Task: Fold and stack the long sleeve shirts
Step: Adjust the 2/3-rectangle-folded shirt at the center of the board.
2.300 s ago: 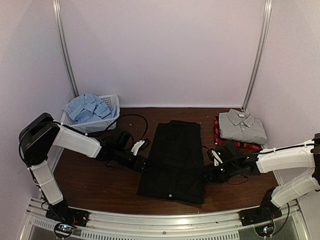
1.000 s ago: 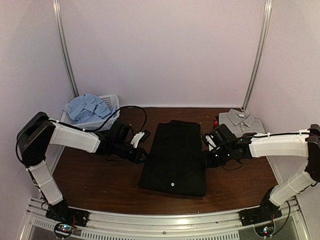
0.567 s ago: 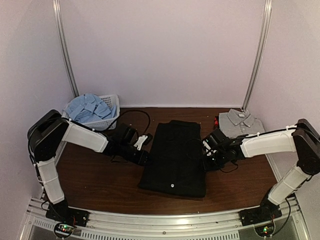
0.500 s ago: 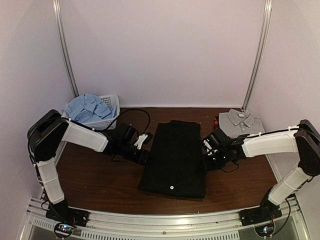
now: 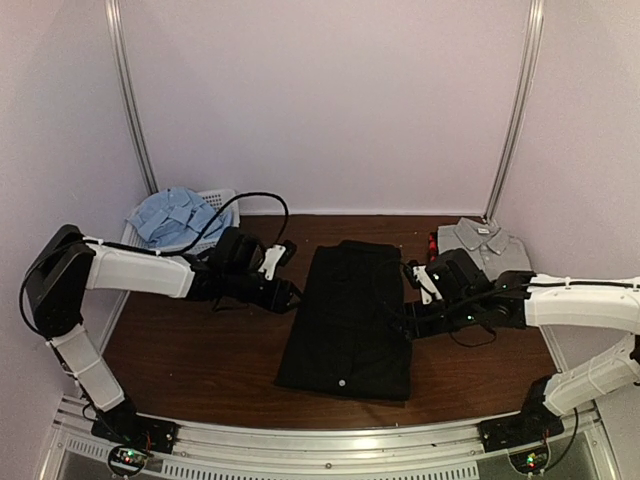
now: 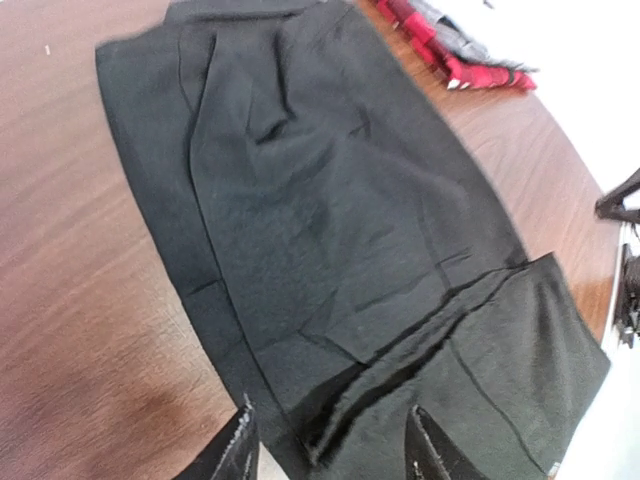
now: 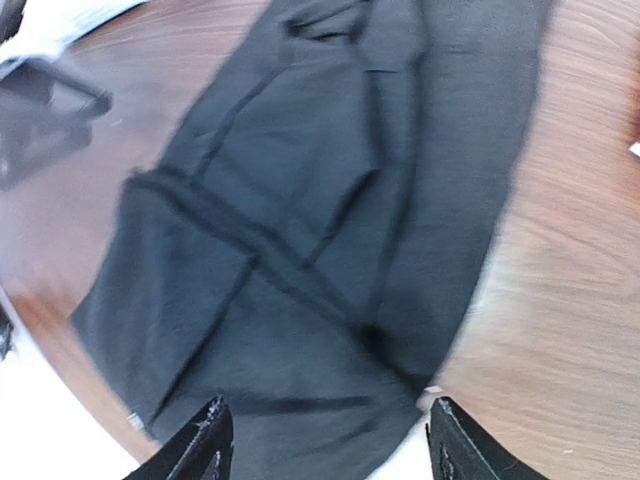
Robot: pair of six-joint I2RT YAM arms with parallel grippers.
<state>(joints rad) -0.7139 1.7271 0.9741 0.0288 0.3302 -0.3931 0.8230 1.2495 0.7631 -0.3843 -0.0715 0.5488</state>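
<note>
A plain black long sleeve shirt lies flat and partly folded mid-table, with a fold ridge across its near part. My left gripper hovers at its left edge, open, with only cloth below the fingers. At the shirt's right edge my right gripper is also open and holds nothing. A folded grey shirt rests on a red-and-black plaid one at the back right. The light blue shirt sits crumpled in the basket.
The white mesh basket stands at the back left by the wall. A black cable arcs above the left arm. Bare brown tabletop flanks the black shirt. The red plaid edge shows beyond the black shirt.
Both grippers, shut on the black shirt's edges a second ago, have opened and let the cloth go. The right arm's elbow has swung lower and outward.
</note>
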